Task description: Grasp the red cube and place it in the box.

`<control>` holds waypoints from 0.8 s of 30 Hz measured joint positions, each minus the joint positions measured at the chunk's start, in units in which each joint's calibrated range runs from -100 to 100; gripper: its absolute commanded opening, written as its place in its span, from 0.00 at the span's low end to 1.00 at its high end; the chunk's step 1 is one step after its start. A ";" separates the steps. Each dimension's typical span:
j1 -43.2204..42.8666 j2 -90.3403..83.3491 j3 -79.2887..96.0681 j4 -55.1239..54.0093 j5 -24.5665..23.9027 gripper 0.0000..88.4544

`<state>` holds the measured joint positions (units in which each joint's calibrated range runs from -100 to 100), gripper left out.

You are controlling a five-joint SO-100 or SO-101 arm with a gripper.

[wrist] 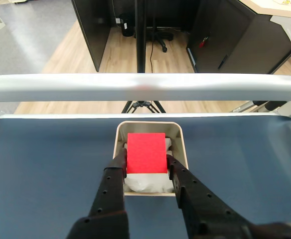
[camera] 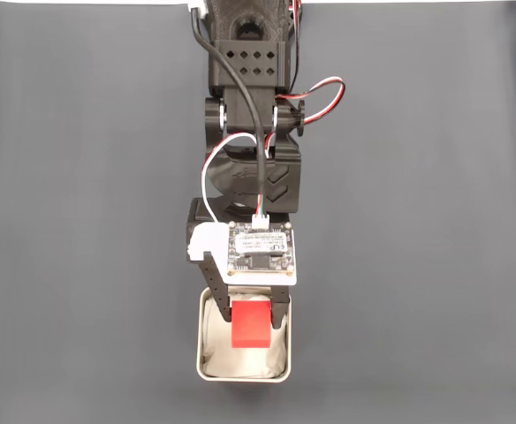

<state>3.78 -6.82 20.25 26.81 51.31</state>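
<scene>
One gripper [wrist: 146,162], clamping red cube [wrist: 146,152], over box [wrist: 119,144]

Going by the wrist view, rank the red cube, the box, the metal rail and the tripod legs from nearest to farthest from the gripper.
From the gripper:
1. Red cube, between the fingers.
2. Box, around the cube, under the fingertips.
3. Metal rail, across the view beyond the table edge.
4. Tripod legs, on the floor past the rail.
</scene>
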 measured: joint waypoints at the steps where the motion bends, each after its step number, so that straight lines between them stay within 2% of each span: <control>1: 0.00 0.00 0.00 0.00 -0.10 0.09; 21: 0.89 0.52 0.00 0.00 -0.34 0.09; 22: 0.82 0.52 0.00 0.00 -0.34 0.11; 24: 0.96 0.52 0.00 0.00 -0.34 0.28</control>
<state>4.75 -6.30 20.25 26.81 50.96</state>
